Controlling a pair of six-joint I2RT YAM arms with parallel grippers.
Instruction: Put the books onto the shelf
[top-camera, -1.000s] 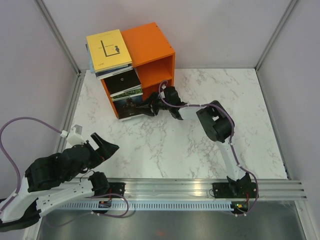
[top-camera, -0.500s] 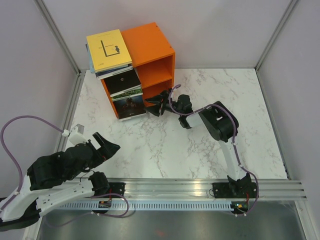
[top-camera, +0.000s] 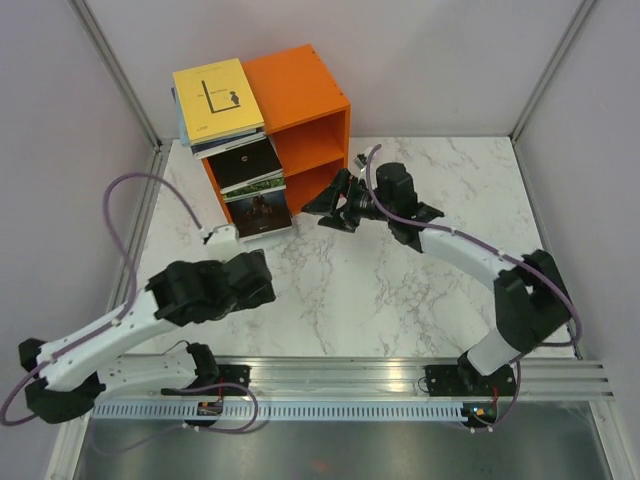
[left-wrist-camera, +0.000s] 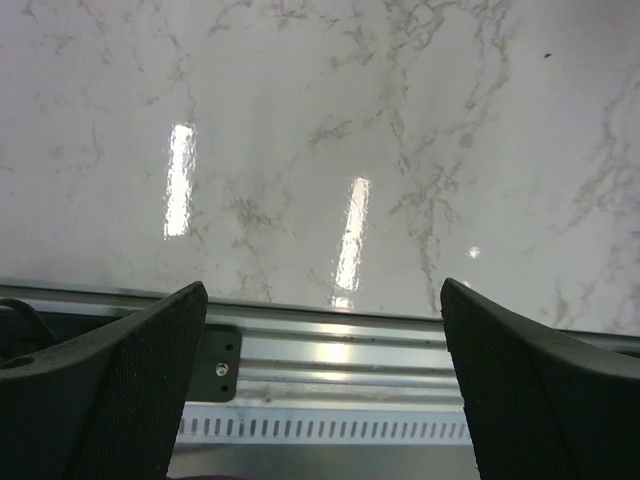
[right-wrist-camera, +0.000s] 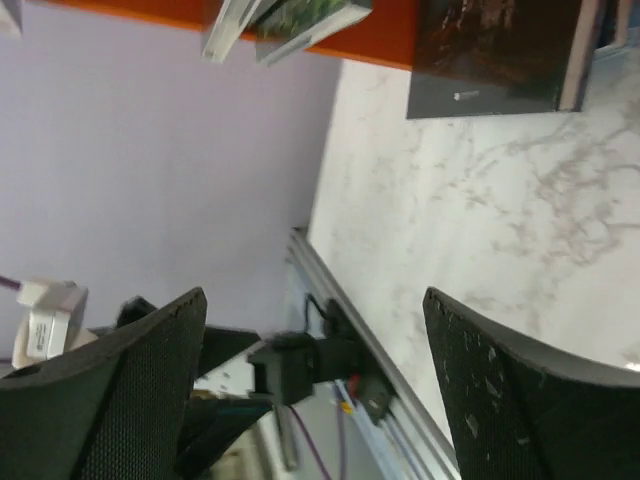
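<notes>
The orange shelf (top-camera: 300, 100) stands at the back of the table, its two compartments facing front right. A yellow book (top-camera: 218, 97) tops a pile of books on top of its left part. Below it show a black book (top-camera: 248, 165) and a dark book (top-camera: 258, 212), which also appears at the top of the right wrist view (right-wrist-camera: 490, 50). My right gripper (top-camera: 325, 205) (right-wrist-camera: 315, 390) hovers open and empty just in front of the lower compartment. Over the marble left of centre, my left gripper (top-camera: 262, 285) (left-wrist-camera: 325, 390) is open and empty.
A metal rail (top-camera: 400, 375) (left-wrist-camera: 340, 360) runs along the table's near edge. Grey walls with metal posts close in the left, back and right sides. A purple cable (top-camera: 130, 200) loops above the left arm.
My right gripper has backed away from the dark book, shifted right and opened wide. The left arm has come down from the near-left corner and reached toward the table's middle.
</notes>
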